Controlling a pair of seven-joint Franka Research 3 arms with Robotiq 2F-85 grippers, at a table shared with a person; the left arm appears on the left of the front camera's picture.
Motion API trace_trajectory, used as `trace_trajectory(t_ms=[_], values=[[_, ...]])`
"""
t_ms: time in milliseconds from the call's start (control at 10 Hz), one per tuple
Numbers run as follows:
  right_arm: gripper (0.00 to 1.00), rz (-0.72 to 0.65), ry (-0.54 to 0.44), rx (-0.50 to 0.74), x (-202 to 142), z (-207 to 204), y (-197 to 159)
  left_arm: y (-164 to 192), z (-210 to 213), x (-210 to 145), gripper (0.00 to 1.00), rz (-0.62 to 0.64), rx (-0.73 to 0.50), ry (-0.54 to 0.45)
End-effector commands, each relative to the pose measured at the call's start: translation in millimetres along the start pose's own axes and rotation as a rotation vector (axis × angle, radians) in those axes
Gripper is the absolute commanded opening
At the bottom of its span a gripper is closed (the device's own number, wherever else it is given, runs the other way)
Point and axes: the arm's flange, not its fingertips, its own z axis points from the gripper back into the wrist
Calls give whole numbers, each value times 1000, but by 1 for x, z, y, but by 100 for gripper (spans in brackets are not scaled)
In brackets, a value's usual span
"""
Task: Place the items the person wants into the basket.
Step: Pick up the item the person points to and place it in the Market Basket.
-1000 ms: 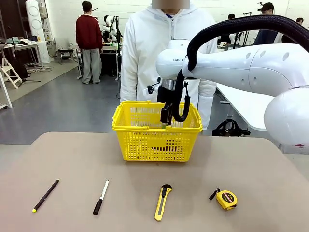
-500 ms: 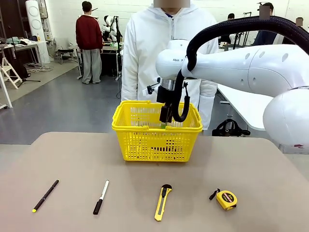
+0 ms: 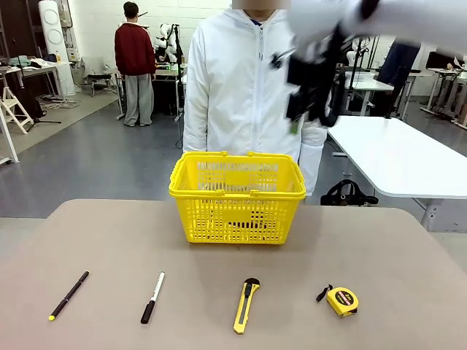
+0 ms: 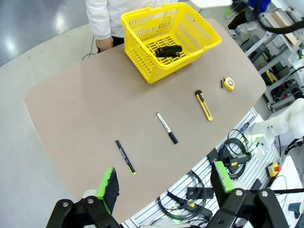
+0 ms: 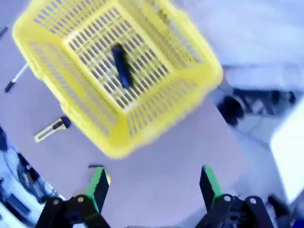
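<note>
The yellow basket (image 3: 237, 197) stands at the table's far side, in front of the person (image 3: 248, 80) in the white jacket. A dark oblong object (image 5: 121, 66) lies on the basket's floor (image 4: 168, 51). The black pen with a yellow tip (image 3: 69, 294) and the white marker with a black cap (image 3: 152, 297) lie near the front edge on the left. My right gripper (image 3: 303, 95), blurred, hangs high above and to the right of the basket; its jaws (image 5: 153, 186) stand open and empty. My left gripper (image 4: 165, 179) is open, high over the table.
A yellow-and-black utility knife (image 3: 246, 305) and a yellow tape measure (image 3: 341, 300) lie at the front right. The person's hand (image 4: 103, 43) hangs by the table's far edge beside the basket. A white table (image 3: 394, 157) stands behind at the right.
My right gripper has opened and risen out of the basket, up and to the right. The items on the table have not moved.
</note>
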Motion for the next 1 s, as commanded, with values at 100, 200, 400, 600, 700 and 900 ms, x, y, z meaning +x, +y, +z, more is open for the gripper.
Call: trace_trajectory(t_ms=[100, 200, 400, 600, 700, 900], values=[[100, -233, -89, -130, -270, 79, 65, 1, 1, -1, 100, -15, -15, -7], [100, -268, -142, -113, -318, 81, 70, 1, 1, -1, 100, -15, -15, -7], [100, -312, -245, -61, -398, 65, 70, 1, 1, -1, 100, -15, -15, -7], [100, -350, -301, -9, -447, 43, 66, 1, 1, -1, 100, -15, -15, -7], [100, -367, -322, 11, -458, 37, 61, 1, 1, -1, 100, -15, -15, -7], [100, -406, -304, 35, -461, 27, 48, 1, 1, -1, 100, -15, -15, -7]])
